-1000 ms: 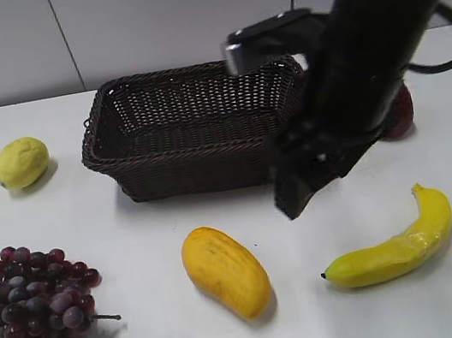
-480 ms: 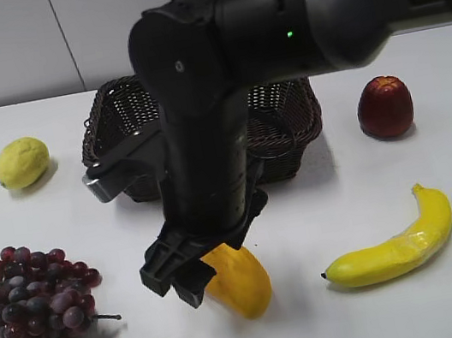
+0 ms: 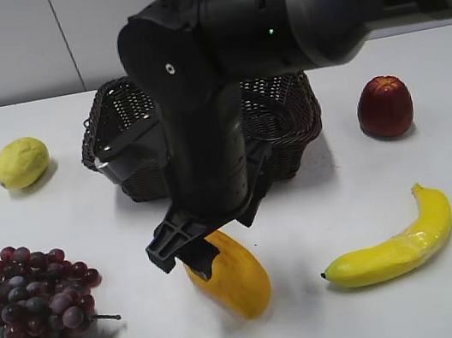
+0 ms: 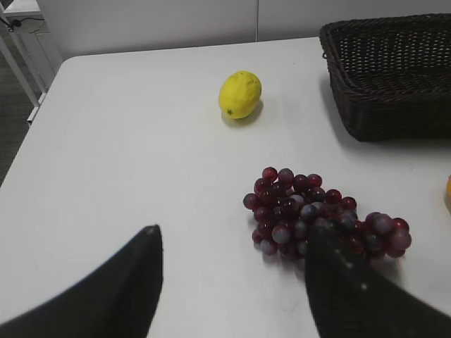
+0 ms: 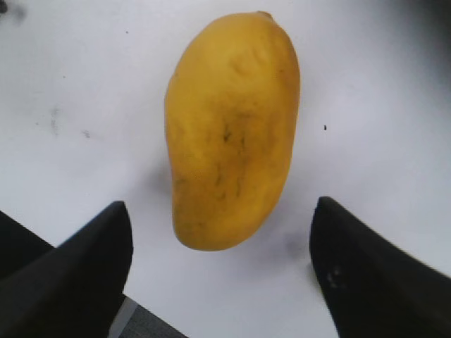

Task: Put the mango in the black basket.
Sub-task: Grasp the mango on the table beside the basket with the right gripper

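Observation:
The orange-yellow mango (image 3: 235, 282) lies on the white table in front of the black basket (image 3: 112, 129). My right gripper (image 3: 185, 258) hangs just over the mango's left end, and the arm covers most of the basket. In the right wrist view the mango (image 5: 232, 120) lies lengthwise, and the right gripper (image 5: 222, 211) is open, with one finger on each side of the mango's near end and not touching it. My left gripper (image 4: 232, 232) is open and empty above the table. The basket (image 4: 394, 77) shows at the top right of that view.
A lemon (image 3: 22, 161) lies to the left of the basket. A bunch of red grapes (image 3: 34, 305) lies at the front left. A banana (image 3: 396, 249) lies at the front right, and a red apple (image 3: 385, 106) stands to the right of the basket.
My right arm swung from the right of the basket across to the left and down over the mango. The fruit and the basket have not moved.

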`<action>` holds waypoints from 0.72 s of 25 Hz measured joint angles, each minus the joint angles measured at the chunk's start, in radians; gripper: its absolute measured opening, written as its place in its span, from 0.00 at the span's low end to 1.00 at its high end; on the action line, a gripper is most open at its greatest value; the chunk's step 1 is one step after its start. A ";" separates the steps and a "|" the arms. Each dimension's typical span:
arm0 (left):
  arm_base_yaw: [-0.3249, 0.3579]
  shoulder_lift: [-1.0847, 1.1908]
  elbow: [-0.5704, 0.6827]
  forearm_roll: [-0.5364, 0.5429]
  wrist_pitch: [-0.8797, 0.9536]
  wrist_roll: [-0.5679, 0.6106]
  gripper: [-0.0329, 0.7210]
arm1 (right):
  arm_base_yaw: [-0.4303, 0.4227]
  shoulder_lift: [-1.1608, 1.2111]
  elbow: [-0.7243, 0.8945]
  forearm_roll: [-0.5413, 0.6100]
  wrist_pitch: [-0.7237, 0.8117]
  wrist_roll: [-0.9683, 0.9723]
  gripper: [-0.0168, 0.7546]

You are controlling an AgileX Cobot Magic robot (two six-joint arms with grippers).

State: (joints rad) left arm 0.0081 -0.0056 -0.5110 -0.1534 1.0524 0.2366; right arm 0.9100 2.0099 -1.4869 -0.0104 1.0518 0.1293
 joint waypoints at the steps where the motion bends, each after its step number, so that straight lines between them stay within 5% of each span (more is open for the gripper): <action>1: 0.000 0.000 0.000 0.000 0.000 0.000 0.69 | 0.000 0.008 0.000 0.003 0.002 0.000 0.80; 18: 0.000 0.000 0.000 0.000 0.000 0.000 0.69 | 0.000 0.179 0.001 0.021 0.007 0.001 0.80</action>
State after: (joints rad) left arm 0.0081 -0.0056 -0.5110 -0.1534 1.0524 0.2366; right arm 0.9100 2.1893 -1.4859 0.0103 1.0589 0.1302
